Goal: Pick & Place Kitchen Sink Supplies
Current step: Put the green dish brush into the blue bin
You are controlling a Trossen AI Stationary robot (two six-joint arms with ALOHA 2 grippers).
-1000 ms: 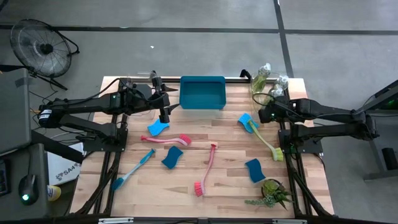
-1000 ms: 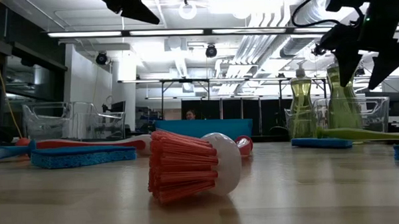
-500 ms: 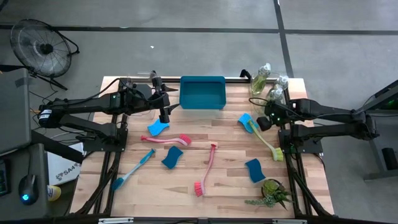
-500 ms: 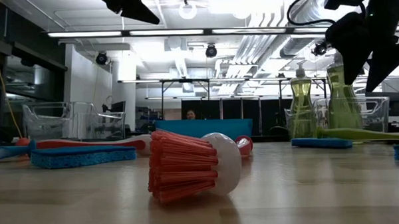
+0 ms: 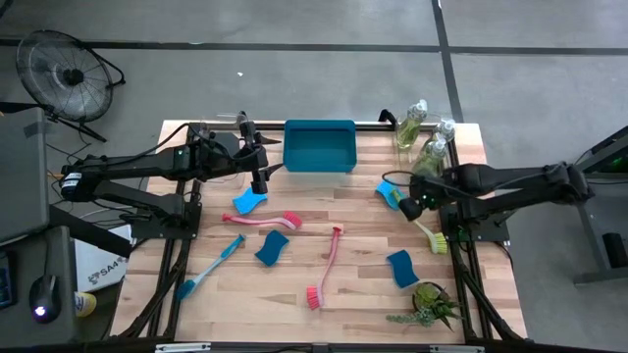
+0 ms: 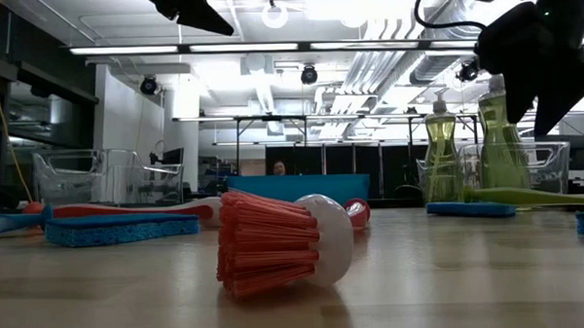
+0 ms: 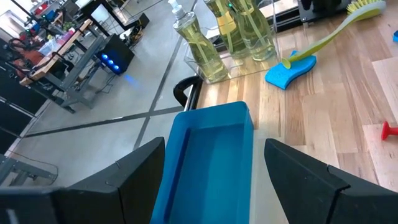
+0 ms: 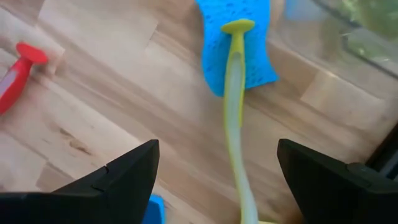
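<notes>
High view, right gripper (image 5: 409,203): fingers apart, holding nothing, directly over the handle of the yellow-green brush (image 5: 424,227), near the handle's far end.
High view, yellow-green brush: lies on the wooden table (image 5: 363,294), its handle end resting on a blue sponge (image 5: 387,187), its head toward the table's right edge.
High view, left gripper (image 5: 259,182): fingers apart and empty, just left of the blue tray (image 5: 319,147), above another blue sponge (image 5: 249,202).
High view, other supplies: a pink-red brush (image 5: 263,221) beside the left sponge, a second pink-red brush (image 5: 326,268) mid-table, a blue brush (image 5: 208,268) at the left, two more sponges on the board, clear bottles (image 5: 412,125) at the far right corner.
High view, plant (image 5: 430,305): at the near right corner, well apart from both grippers.

Low view, pink-red brush head (image 6: 280,243): closest to the camera, lying on its side.
Low view, right arm: dark shape at upper right, in front of the bottles (image 6: 441,145).
Low view, yellow-green brush (image 6: 532,197): low on the table under that arm.

Left wrist view, tray (image 7: 207,163): between the two open fingers (image 7: 130,180), farther ahead.
Left wrist view, bottles (image 7: 198,46): beyond the tray; sponge (image 7: 290,68) and yellow-green brush (image 7: 329,34) off to the side.

Right wrist view, fingers (image 8: 121,172): set wide, empty.
Right wrist view, yellow-green brush handle (image 8: 236,121): runs through the gap between the fingers, below them, its end on the sponge (image 8: 237,43).
</notes>
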